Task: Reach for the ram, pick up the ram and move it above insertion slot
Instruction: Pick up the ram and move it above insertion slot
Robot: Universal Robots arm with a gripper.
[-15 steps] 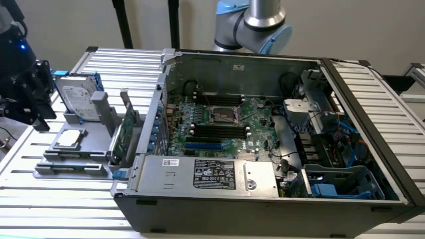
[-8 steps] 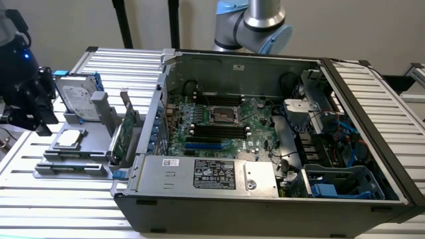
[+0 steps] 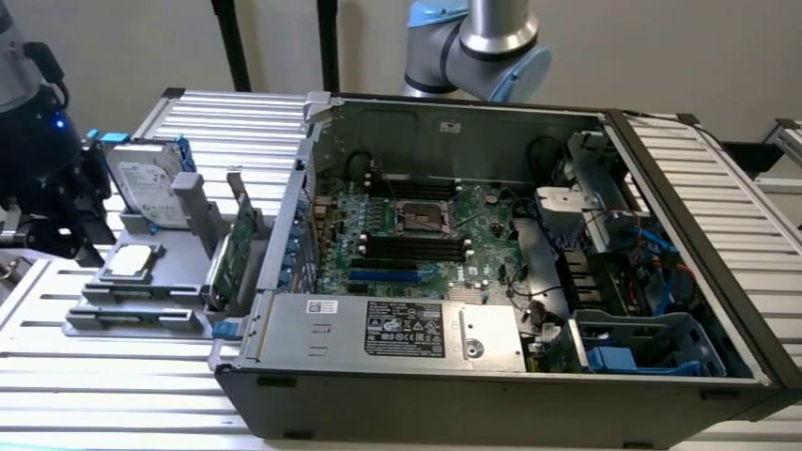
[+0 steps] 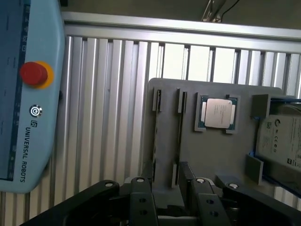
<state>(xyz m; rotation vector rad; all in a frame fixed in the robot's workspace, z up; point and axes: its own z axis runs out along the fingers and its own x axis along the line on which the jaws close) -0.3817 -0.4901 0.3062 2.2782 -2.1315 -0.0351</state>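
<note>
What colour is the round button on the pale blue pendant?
The round button is red, ringed yellow; wrist view.

Exterior view: the arm (image 3: 483,42) was cut off at the upper edge of the frame. Print on the power supply label (image 3: 414,329), lower centre, was too small to read.

Wrist view: the tool (image 4: 171,193), hard drive (image 4: 282,141) and teach pendant (image 4: 28,94) ran past the frame edges.

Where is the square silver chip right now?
In the exterior view, the silver chip lies flat on the grey tray, at the exterior view's left of the computer case, beside the hard drive.
</note>
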